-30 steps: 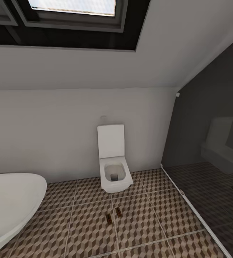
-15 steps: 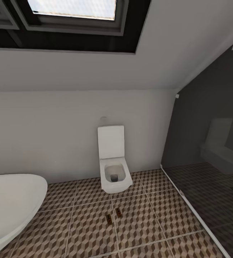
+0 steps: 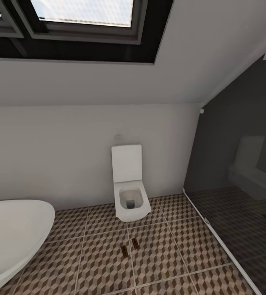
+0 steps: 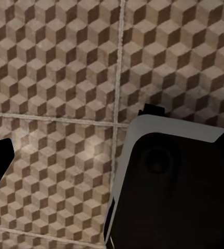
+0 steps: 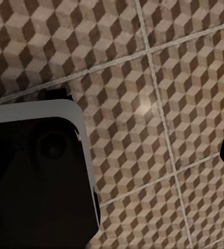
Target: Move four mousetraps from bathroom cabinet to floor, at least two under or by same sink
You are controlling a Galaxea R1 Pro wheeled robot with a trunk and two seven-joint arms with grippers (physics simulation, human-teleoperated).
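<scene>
The robot's head tipped up a little; two mousetraps [image 3: 130, 247] stayed on the bathroom floor [image 3: 165, 250] before the toilet [image 3: 128, 184], and I could not tell if either tool was open.

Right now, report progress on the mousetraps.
Done: two mousetraps, one and another, lie side by side on the tiled floor in front of the toilet. They sit apart from the white basin at the left, so not clearly next to it. In hand: nothing visible; both wrist views show bare tiles. Left: the other two traps, and the sink requirement.
</scene>
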